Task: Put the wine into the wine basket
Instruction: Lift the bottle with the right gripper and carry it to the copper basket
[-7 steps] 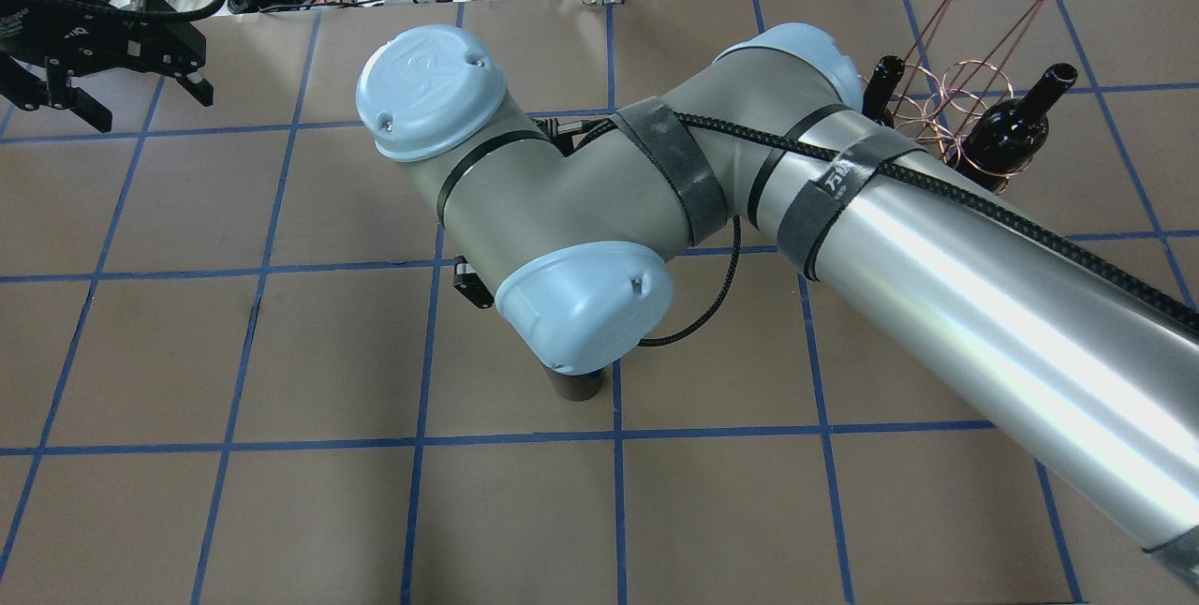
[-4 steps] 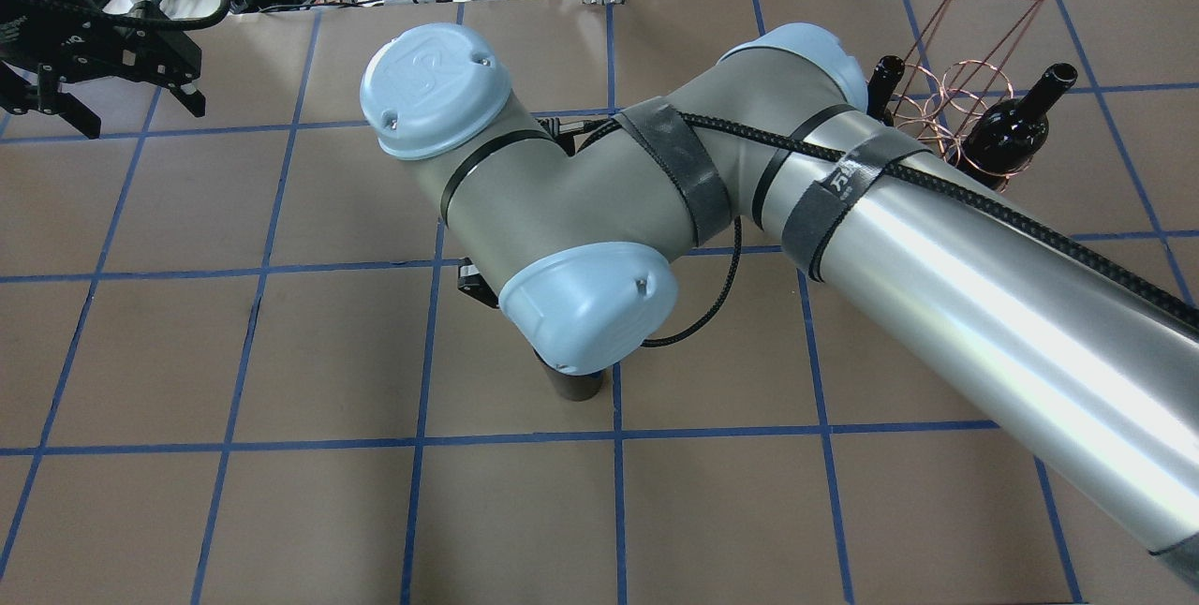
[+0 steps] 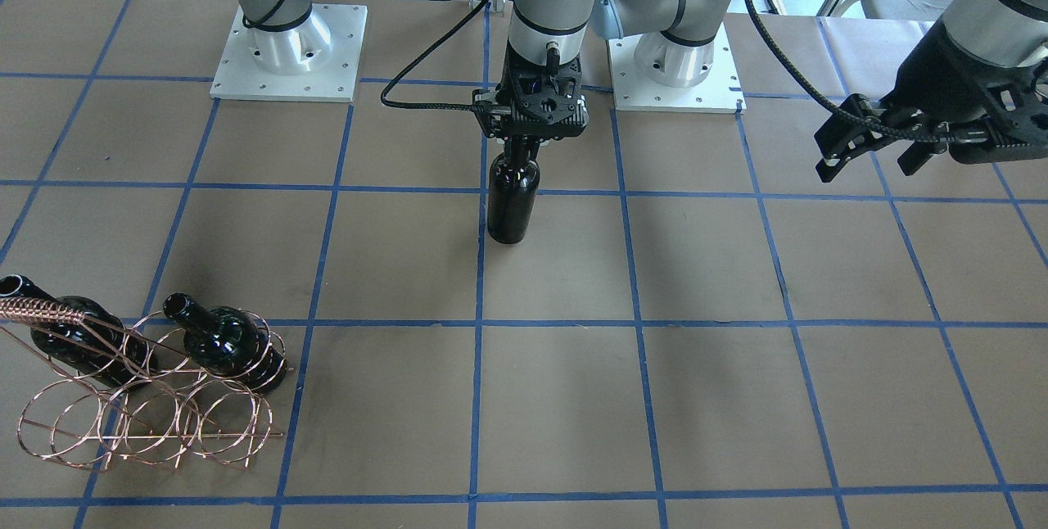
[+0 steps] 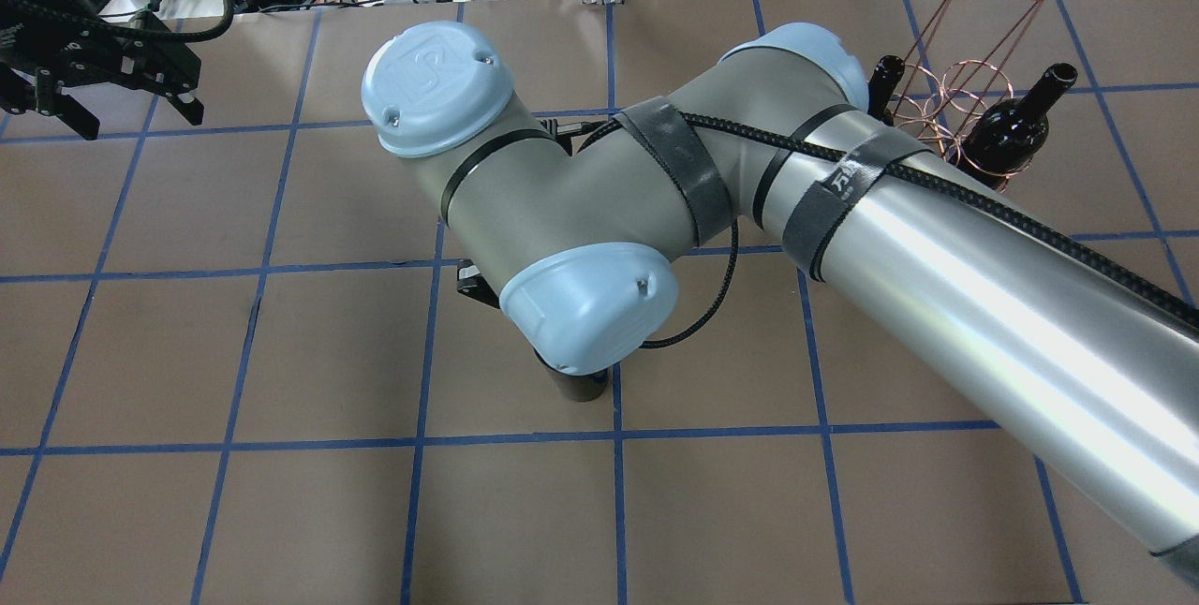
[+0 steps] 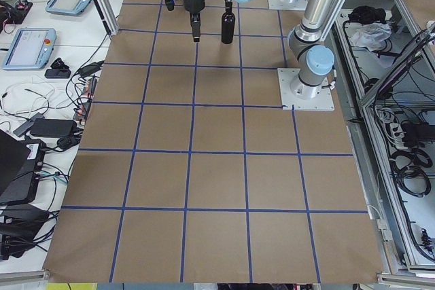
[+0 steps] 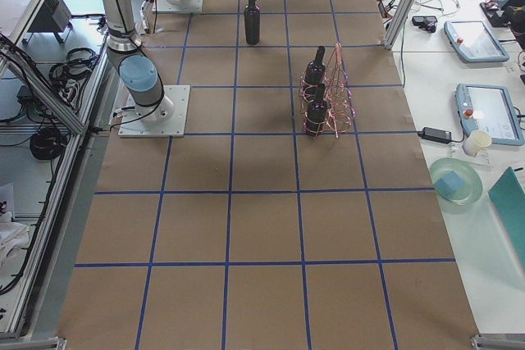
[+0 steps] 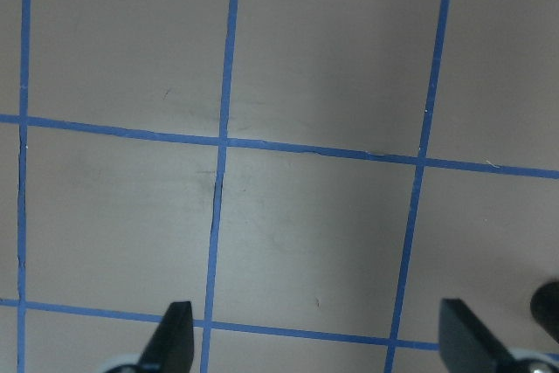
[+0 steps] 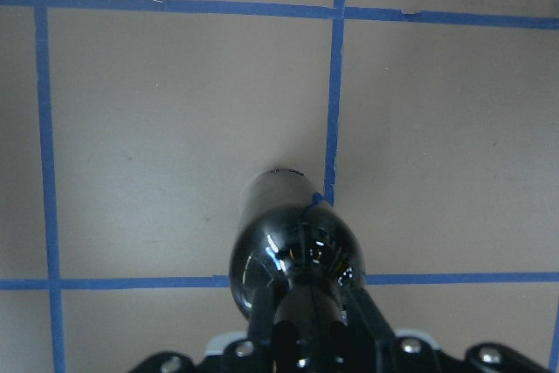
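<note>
A dark glossy wine bottle (image 3: 513, 201) stands upright near the table's middle, close to the robot's bases. My right gripper (image 3: 524, 154) is shut on its neck from above. The right wrist view shows the fingers (image 8: 367, 325) clamped around the neck over the bottle (image 8: 293, 233). I cannot tell whether the base touches the table. In the overhead view only the bottle's base (image 4: 576, 387) shows under the arm. The copper wire basket (image 3: 147, 414) stands at the far right of the table and also shows overhead (image 4: 974, 34). My left gripper (image 3: 868, 154) is open and empty, far off to the left.
Two more dark bottles lie in the basket's loops (image 3: 225, 342) (image 3: 74, 332), necks pointing up and away. The right arm's long forearm (image 4: 984, 305) crosses the overhead view and hides part of the basket. Brown table (image 3: 737, 398) has a blue tape grid.
The left gripper has stayed in about the same place. The right arm's gripper has closed on the bottle.
</note>
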`<state>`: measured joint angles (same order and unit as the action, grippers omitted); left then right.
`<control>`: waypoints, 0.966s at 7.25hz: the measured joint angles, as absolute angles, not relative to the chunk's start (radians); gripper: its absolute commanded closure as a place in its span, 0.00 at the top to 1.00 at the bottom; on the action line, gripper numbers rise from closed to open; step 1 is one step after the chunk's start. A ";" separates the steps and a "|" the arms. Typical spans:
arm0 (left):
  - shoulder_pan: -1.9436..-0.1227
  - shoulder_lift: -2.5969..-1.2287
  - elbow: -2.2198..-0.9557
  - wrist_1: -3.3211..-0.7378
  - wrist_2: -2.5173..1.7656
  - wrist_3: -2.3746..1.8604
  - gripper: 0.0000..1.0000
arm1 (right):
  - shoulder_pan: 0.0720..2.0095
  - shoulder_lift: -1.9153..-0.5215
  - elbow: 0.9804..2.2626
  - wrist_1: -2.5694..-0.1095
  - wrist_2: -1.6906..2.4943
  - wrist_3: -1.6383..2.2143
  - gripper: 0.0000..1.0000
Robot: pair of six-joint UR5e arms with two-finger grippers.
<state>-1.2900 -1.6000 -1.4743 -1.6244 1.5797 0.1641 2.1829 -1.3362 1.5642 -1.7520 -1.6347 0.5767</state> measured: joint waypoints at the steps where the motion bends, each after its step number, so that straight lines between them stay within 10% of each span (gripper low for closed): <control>1: -1.292 -1.597 -1.476 -1.625 1.579 0.162 1.00 | 2.180 -1.340 1.561 -1.753 -1.634 0.576 0.10; 7: -1.464 -1.576 -1.477 -1.638 1.566 0.145 1.00 | 1.830 -1.576 1.586 -1.521 -1.641 0.153 0.01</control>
<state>-1.4644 -1.5764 -1.4772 -1.6385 1.5660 0.1449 1.8302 -1.5762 1.5858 -1.5210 -1.6412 0.1534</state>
